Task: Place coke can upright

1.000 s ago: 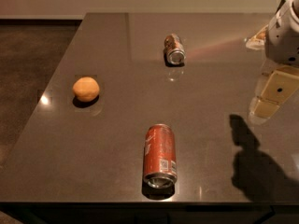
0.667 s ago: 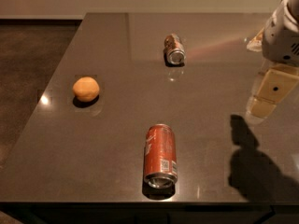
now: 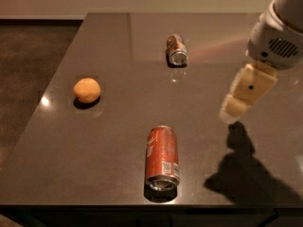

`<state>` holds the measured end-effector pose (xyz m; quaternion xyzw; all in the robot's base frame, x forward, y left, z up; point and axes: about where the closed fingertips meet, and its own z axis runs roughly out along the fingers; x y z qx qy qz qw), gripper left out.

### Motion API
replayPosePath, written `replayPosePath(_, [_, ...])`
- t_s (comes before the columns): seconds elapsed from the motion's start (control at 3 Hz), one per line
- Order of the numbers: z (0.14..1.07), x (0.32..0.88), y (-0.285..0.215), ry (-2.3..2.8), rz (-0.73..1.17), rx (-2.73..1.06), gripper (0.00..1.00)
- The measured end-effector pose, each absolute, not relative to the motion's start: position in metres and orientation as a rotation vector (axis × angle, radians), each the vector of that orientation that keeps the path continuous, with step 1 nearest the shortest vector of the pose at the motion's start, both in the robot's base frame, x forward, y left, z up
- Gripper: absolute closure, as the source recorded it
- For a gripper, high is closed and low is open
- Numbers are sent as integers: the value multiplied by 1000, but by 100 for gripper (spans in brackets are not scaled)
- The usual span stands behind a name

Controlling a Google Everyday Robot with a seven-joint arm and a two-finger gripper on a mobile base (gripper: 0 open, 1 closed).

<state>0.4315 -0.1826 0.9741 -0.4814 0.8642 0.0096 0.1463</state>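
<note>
Shifted leftward at about the same height since a second ago: cream-coloured blocky hand (image 3: 232, 109) on the white arm (image 3: 279, 37) coming in from the upper right, hanging over the right part of the dark glossy worktop (image 3: 113, 141) and touching nothing. Cannot tell how wide its opening stands; seen only as one pale block tilted down and to the left, with nothing visibly held. Everything else unmoved. Red aluminium coke can (image 3: 162, 156) with white lettering lying on its side near the front edge of the worktop, roughly mid-width, long axis running front to back, silver end facing the camera, small white label patch on its right flank. Well apart from the hand, down and to its left. Duller brownish-silver can (image 3: 176, 49) also on its side, toward the far part of the worktop, one end turned this way. Round orange fruit (image 3: 87, 90) resting at the left, well apart from both cans. Dark shadow (image 3: 246, 174) of the arm spread over the worktop at the lower right, near the coke can but clear of it.
</note>
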Motion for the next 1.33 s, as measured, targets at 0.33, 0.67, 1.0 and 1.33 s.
replayPosePath(0.33, [973, 426, -164, 2553, 66, -1206, 0])
replayPosePath(0.67, [964, 424, -136, 2613, 71, -1057, 0])
replayPosePath(1.0, [952, 421, -108, 2671, 77, -935, 0])
replayPosePath(1.33, [940, 415, -86, 2712, 71, -884, 0])
